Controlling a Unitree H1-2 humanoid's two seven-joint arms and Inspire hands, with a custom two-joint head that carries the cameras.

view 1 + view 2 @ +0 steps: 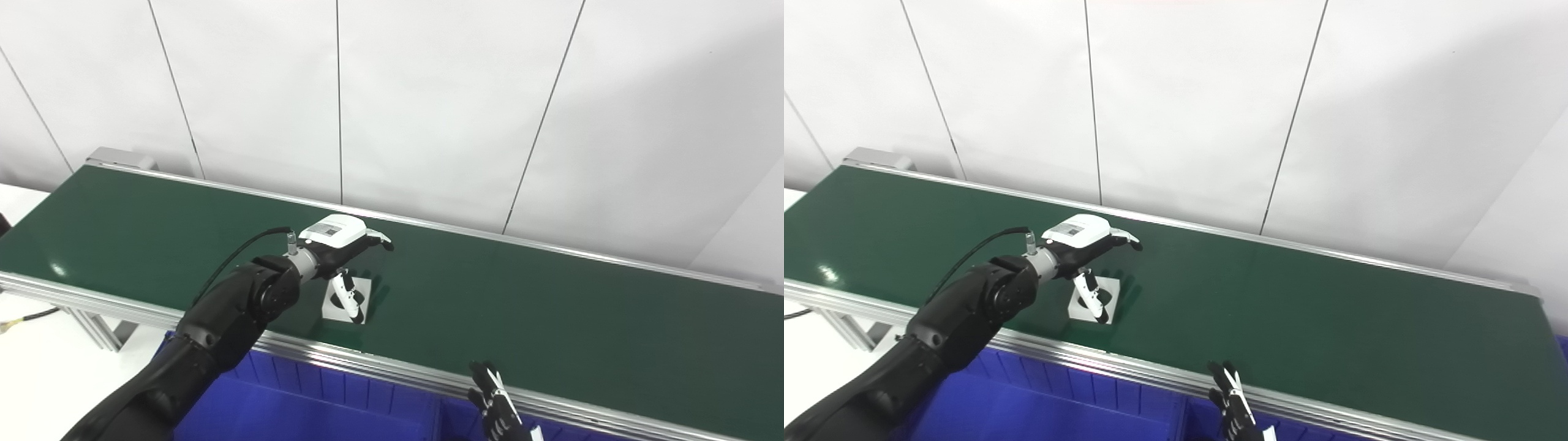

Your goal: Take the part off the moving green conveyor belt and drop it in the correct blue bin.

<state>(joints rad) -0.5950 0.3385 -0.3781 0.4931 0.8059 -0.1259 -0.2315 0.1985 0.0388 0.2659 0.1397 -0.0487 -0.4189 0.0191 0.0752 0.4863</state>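
Note:
A flat white square part (362, 291) with a round hole lies on the green conveyor belt (520, 306), near its front edge. My left hand (340, 242) hovers just over it, fingers spread and open; its thumb (350, 300) reaches down onto the part's hole. The part (1110, 290) rests on the belt, not lifted. My right hand (497, 404) shows its fingers and part of the hand at the bottom edge, reaching up over the belt's front rail, holding nothing that I can see.
Blue bins (294, 404) sit below the belt's front rail (392, 361), with a divider wall near the middle. A white panelled wall (429, 110) stands behind the belt. The belt's left end (116, 158) is at upper left.

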